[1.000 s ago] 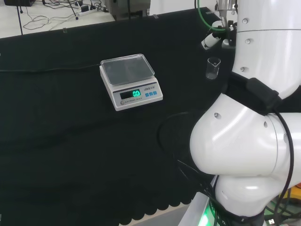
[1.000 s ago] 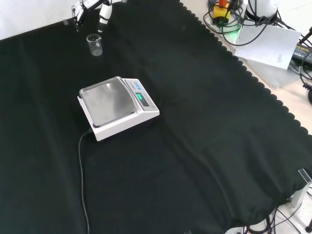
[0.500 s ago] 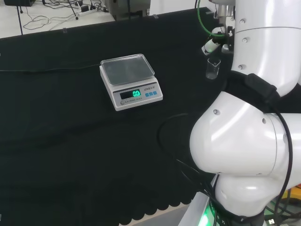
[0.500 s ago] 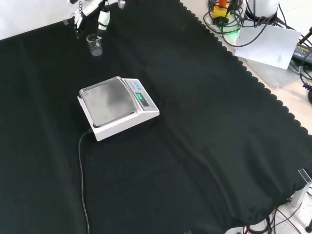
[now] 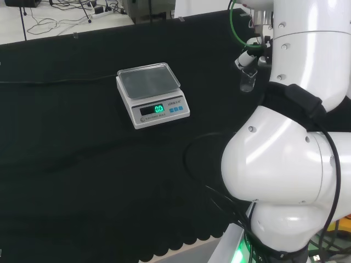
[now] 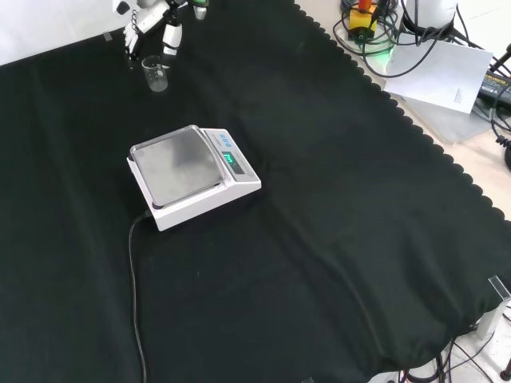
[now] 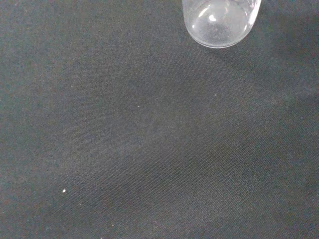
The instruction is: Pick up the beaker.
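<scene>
One clear beaker (image 6: 155, 73) stands upright, hand (image 6: 152, 22) just behind it, unlabelled.

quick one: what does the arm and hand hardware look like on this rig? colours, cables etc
Arm: glossy white rounded links with small screw holes, a black band at one joint, black cables along the lower links, a green cable near the wrist. Hand: white segments with black sections and pale tips. Green light glows at the base.

Head view: high behind the arm's base, looking over its white links (image 5: 285, 181) across the black cloth (image 5: 82, 164). Front view: from the head view's left side, looking down, wider. Wrist view: close above the cloth. Shared by head and front views: scale (image 5: 152, 94) (image 6: 192, 174); by all three: beaker (image 5: 247, 80) (image 6: 156, 73) (image 7: 220, 21).
</scene>
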